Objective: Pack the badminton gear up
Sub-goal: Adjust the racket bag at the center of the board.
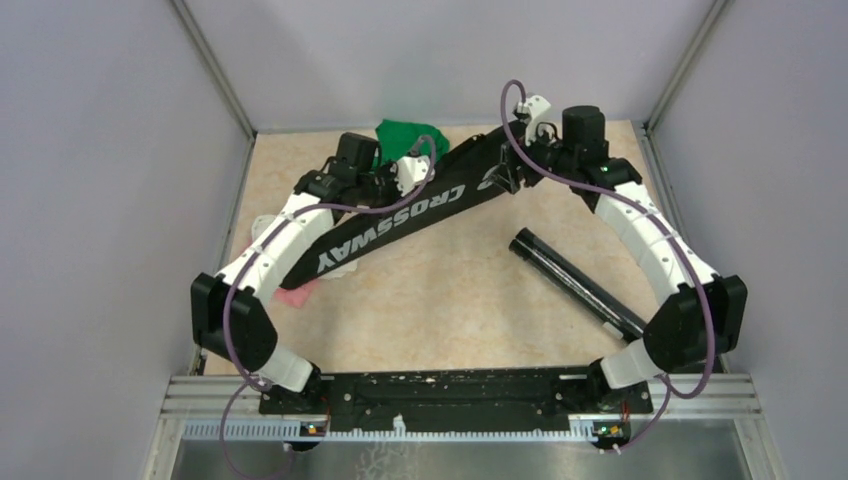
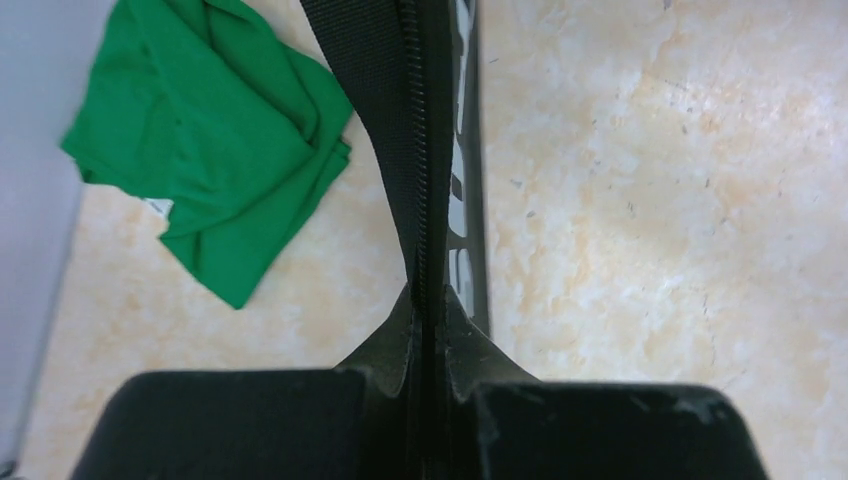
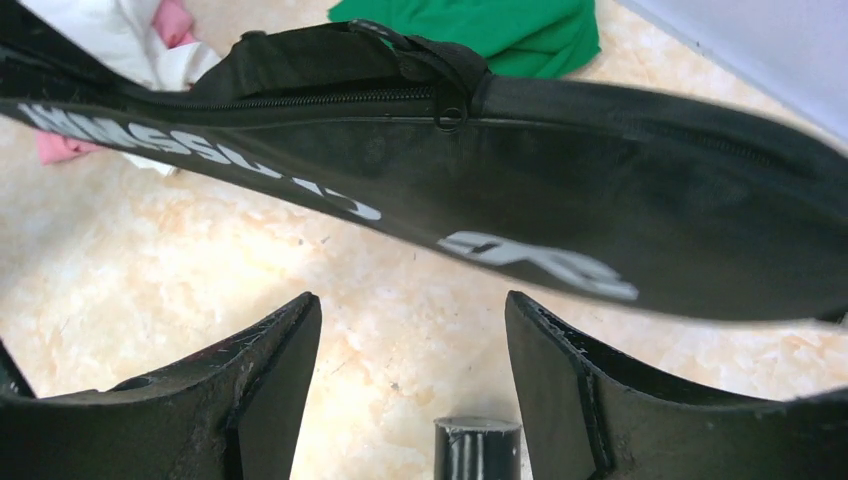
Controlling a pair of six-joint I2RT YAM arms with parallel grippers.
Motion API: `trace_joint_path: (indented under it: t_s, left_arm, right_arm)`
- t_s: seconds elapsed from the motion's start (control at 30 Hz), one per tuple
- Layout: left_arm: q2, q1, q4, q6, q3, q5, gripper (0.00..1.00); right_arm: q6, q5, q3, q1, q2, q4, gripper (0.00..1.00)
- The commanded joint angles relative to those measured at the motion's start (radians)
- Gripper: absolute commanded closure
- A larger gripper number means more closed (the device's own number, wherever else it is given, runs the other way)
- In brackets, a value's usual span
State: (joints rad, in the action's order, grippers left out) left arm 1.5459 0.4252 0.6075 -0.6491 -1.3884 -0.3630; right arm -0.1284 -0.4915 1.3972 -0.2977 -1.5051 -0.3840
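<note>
The black "CROSSWAY" racket bag (image 1: pixel 400 215) is held up diagonally over the table, from the left middle to the back right. My left gripper (image 1: pixel 405 178) is shut on the bag's zipper edge (image 2: pixel 425 200), which runs up between the fingers. My right gripper (image 1: pixel 507 178) is open and empty beside the bag's far end; the bag (image 3: pixel 600 200) crosses just ahead of its fingers (image 3: pixel 280 350). The long black tube (image 1: pixel 577 283) lies on the table at the right, and its end (image 3: pixel 478 445) shows between the right fingers. Rackets and shuttlecocks are out of view.
A green cloth (image 1: pixel 405 135) lies at the back, behind the bag; it also shows in the left wrist view (image 2: pixel 215 130). White and pink cloths (image 1: pixel 290 280) lie under the bag's near left end (image 3: pixel 150 40). Grey walls close the table on three sides.
</note>
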Motion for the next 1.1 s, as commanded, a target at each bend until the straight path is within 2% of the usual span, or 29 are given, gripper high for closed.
trace_joint_path:
  t_s: [0.0, 0.23, 0.5, 0.8, 1.07]
  left_arm:
    - [-0.116, 0.012, 0.034, -0.198, -0.019, -0.01, 1.0]
    - [-0.148, 0.036, 0.019, -0.275, 0.013, 0.062, 1.0]
    - [-0.223, 0.09, -0.098, -0.385, 0.166, 0.115, 1.0]
    - [-0.267, 0.131, -0.174, -0.476, 0.282, 0.232, 1.0]
    - [-0.283, 0.143, -0.171, -0.493, 0.314, 0.245, 1.0]
  right_arm:
    - [-0.141, -0.086, 0.022, 0.007, 0.133, -0.079, 0.32]
    - [-0.329, -0.117, -0.013, 0.006, 0.272, -0.274, 0.34]
    - [-0.384, -0.128, -0.021, 0.006, 0.336, -0.369, 0.34]
    - [-0.382, -0.194, -0.062, -0.027, 0.251, -0.342, 0.34]
    - [-0.364, -0.075, -0.026, -0.093, 0.165, -0.258, 0.34]
